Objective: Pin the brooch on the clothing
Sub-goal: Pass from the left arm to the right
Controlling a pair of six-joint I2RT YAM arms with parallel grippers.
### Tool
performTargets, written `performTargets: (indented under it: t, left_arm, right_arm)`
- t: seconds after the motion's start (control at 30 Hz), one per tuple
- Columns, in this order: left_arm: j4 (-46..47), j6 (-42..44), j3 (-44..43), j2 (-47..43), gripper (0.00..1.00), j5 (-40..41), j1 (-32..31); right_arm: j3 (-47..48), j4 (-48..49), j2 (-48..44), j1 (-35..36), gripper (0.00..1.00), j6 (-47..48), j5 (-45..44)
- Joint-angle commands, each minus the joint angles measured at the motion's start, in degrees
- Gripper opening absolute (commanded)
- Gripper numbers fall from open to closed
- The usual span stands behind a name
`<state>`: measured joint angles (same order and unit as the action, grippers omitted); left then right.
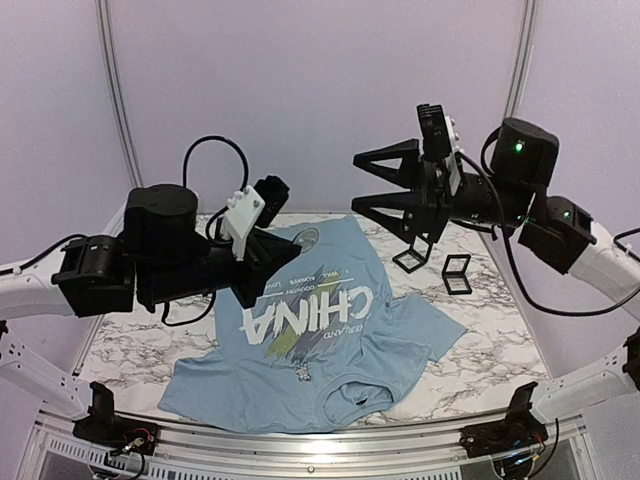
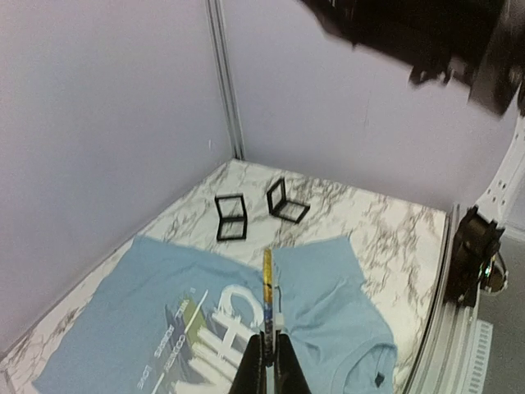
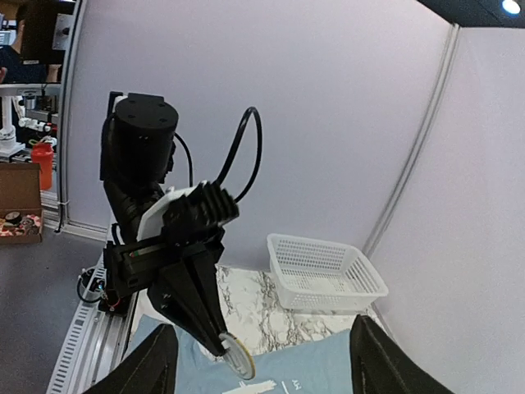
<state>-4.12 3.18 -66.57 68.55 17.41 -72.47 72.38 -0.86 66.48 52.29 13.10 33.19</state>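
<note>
Marble-veined table [image 1: 485, 345], glossy, white with grey streaks. We see the most bare surface to the right of the clothing [image 1: 300, 375]. On the left, only a narrow strip runs to the table edge.

The clothing is soft light blue fabric, spread flat with a few folds at the right sleeve and collar. Collar sits toward the arm bases, hem near the far edge. The white CHINA print reads upside down from above.

Left gripper [image 1: 298, 246]: fingers pressed together, pinching the brooch [image 3: 238, 358] at their tips. It's a thin round disc with a pale face and dull gold rim. From the left wrist we get it edge-on, as a narrow yellowish line. It hangs in the air over the far part of the shirt, off the cloth.

Right gripper [image 1: 357, 181]: black angular fingers [image 3: 154, 366] spread wide with nothing between them. It is raised well above the table and faces the left gripper. We see a clear gap between the two tips in the top view.

Two thin black square frames stand hinged open on bare marble. Left case [image 1: 412, 256] is just beside the sleeve edge, right case [image 1: 456, 273] apart from the cloth.

White plastic mesh basket [image 3: 324, 272] sits on the marble by the wall. Smooth pale lilac panels close the far side and both flanks. A metal rail [image 1: 320, 440] bounds the near edge.
</note>
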Motion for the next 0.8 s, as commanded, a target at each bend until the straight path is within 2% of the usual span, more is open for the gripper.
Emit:
performTargets:
  t: [0.0,0.07,0.13,0.23,0.43,0.57,0.63,0.77]
  left_arm:
    - [-25.8,-1.4,-6.7,5.6,0.0,0.9,-0.1]
    - [-26.0,-0.3,-7.3,6.4,0.0,-1.6,0.0]
    - [-26.1,0.6,-8.4,7.4,0.0,-3.7,0.0]
    - [-26.0,0.7,-9.6,8.1,0.0,-7.7,0.0]
    - [-26.0,0.0,-9.8,8.0,0.0,-8.9,0.0]
    - [-26.0,-0.5,-9.9,8.0,0.0,-9.8,0.0]
    - [-25.9,-0.6,-10.0,8.0,0.0,-10.0,0.1]
    - [-25.5,-0.5,-10.2,7.9,0.0,-11.4,0.0]
  right_arm:
    - [8.6,-33.9,4.9,-0.8,0.63,9.4,-7.2]
    - [9.0,-33.2,6.7,-0.8,0.51,9.1,-7.3]
    - [8.9,-32.2,8.6,-0.7,0.46,9.4,-3.7]
    - [9.0,-32.2,11.5,-0.7,0.42,10.2,2.2]
    - [4.7,-28.3,14.2,-0.7,0.39,10.3,13.4]
    - [3.2,-26.7,14.7,-0.8,0.29,9.6,13.7]
    - [2.3,-25.3,14.5,-0.7,0.2,8.6,13.1]
    - [1.4,-23.6,14.7,-0.7,0.15,7.5,12.5]
